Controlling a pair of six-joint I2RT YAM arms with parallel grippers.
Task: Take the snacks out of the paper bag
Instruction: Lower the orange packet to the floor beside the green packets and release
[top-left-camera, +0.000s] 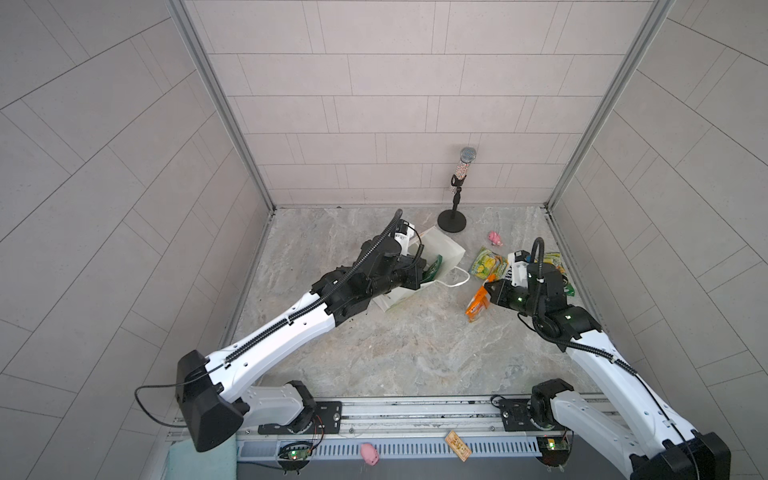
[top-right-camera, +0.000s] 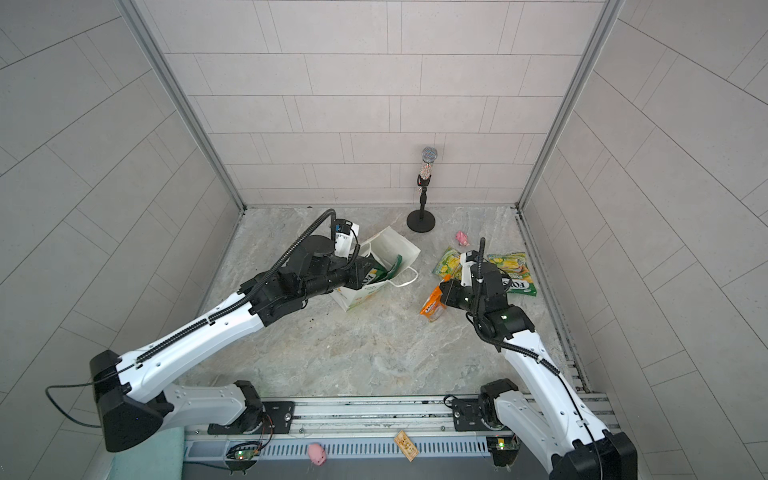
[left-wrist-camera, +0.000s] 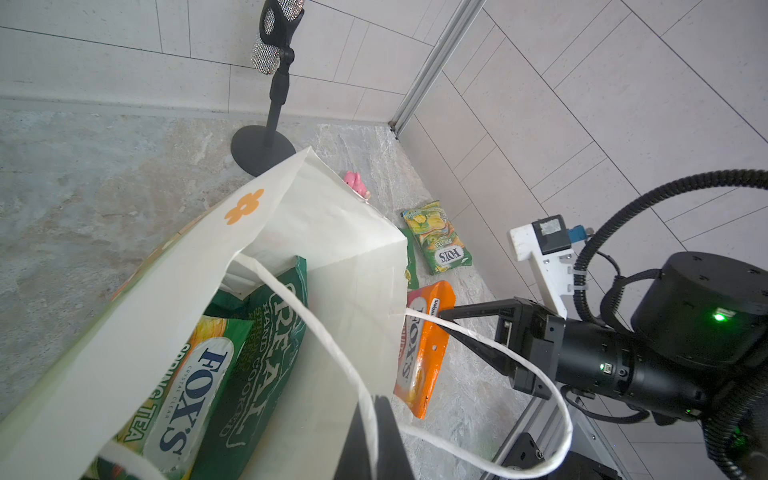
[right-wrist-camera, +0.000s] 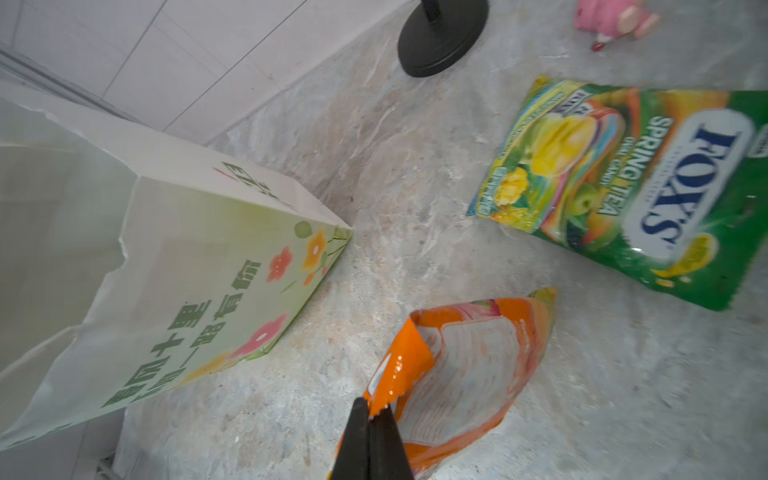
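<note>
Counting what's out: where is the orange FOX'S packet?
In a top view, the orange FOX'S packet is right of the paper bag, pinched by the right gripper.

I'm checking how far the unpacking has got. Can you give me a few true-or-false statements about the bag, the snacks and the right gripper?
1. The right gripper is shut on the orange packet. True.
2. The paper bag is empty. False: the REAL packet and a Spring Tea packet are inside it.
3. Two yellow-green packets lie on the table, outside the bag. True.
4. The microphone stand lies on its side. False: it stands upright near the back wall.
</note>
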